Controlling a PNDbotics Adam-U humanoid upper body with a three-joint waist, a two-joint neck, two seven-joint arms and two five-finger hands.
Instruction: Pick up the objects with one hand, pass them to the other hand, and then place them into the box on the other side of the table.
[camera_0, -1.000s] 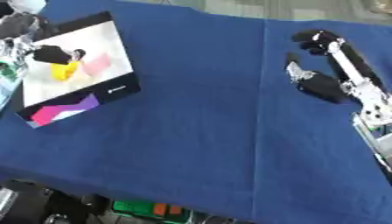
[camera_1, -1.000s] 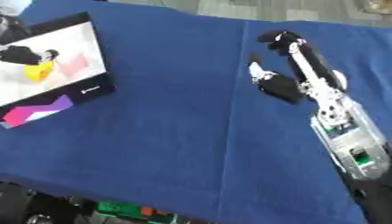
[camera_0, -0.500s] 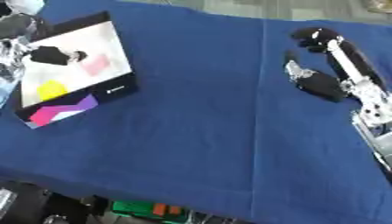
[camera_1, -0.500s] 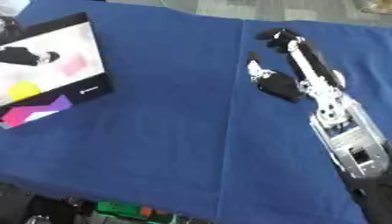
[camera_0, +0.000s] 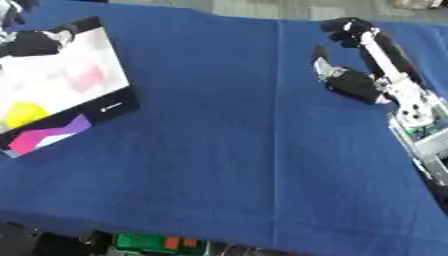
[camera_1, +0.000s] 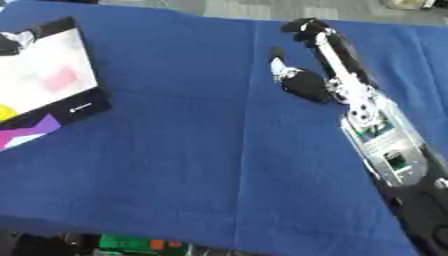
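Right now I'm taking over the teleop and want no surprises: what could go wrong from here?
1. The left robot hand sits over the far edge of the box; pulling back carelessly could bump or shift the box.
2. The yellow object lies near the box's lower edge, by the wall; a knock might tip it out.
3. The right robot hand is held open above the blue cloth; lowering and dragging it could bunch the cloth.

Blue-clothed table (camera_0: 219, 150) carries a white box (camera_0: 61, 85) (at its left edge)
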